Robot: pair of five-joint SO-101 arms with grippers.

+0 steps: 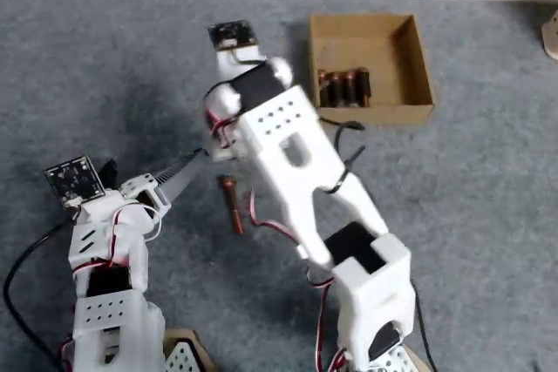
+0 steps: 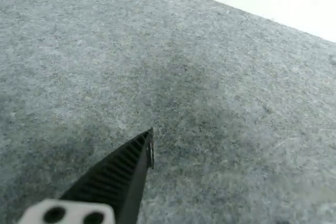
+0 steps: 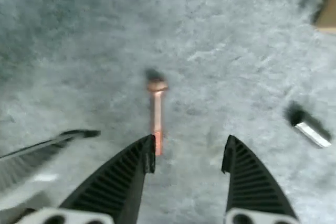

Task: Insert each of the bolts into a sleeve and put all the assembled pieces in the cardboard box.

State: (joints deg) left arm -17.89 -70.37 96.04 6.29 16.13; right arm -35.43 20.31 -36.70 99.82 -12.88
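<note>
We see the right gripper (image 3: 190,142) with its jaws partly open and holding nothing, hanging over the grey felt desk (image 1: 488,215). A copper-coloured bolt (image 3: 157,114) lies flat on the felt ahead of the jaws. Its head points away from them and the end of its shank reaches the tip of one jaw, just at that jaw's inner edge. We cannot tell whether the two touch. The bolt is not centred in the gap, and the other jaw stands well apart from it. A short silver sleeve (image 3: 310,128) lies on the felt off to the far side of that other jaw, apart from both the bolt and the gripper. From above, the bolt (image 1: 232,205) rests between the two arms, just left of the white body of the right arm, whose red cables loop close beside it. The left gripper (image 1: 192,163) points in towards the same patch from the other side, its tip near the bolt's head without touching it. It is spread wide. The cardboard box (image 1: 410,50) sits at the back of the desk, well away from the bolt, with a row of copper-coloured assembled pieces (image 1: 344,87) lying side by side against its near wall.
</note>
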